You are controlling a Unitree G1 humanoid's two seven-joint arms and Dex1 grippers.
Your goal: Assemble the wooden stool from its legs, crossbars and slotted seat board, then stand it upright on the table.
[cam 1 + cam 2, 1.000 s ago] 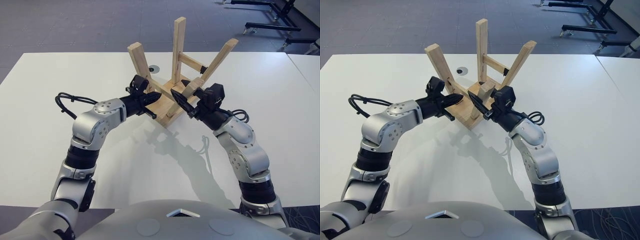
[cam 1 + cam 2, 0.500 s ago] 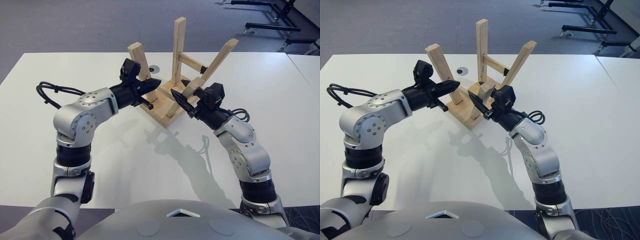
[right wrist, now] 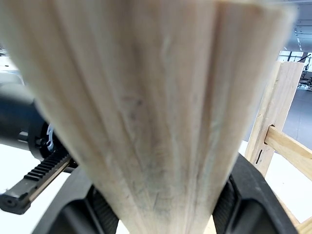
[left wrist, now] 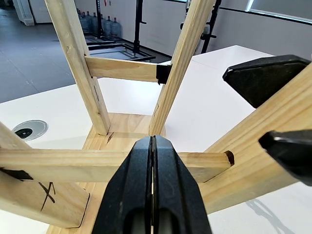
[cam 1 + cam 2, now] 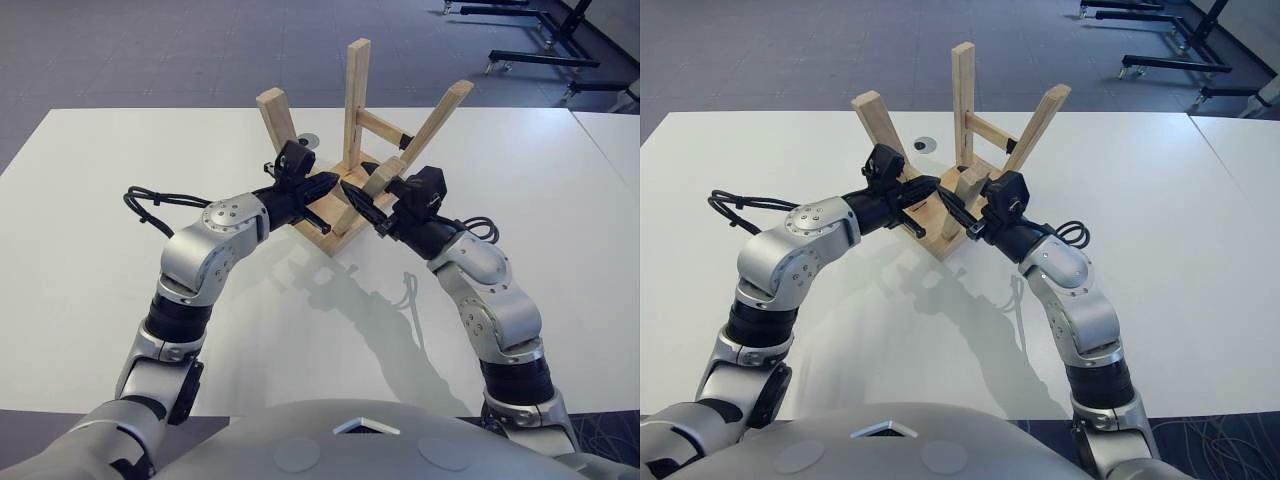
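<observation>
Left wrist view: your left gripper pinched shut above a crossbar. Right gripper, pointing eleven o'clock, clamps a leg.

Head stereo pair, 2 eyes side by side: high viewpoint, facing forward and down over table; shared field covers upturned stool and both arms. Left wrist: close behind left gripper, facing stool's underside. Right wrist: pressed near 1 leg.

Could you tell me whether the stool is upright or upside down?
Upside down: the stool's seat board lies on the table, legs pointing up.
</observation>
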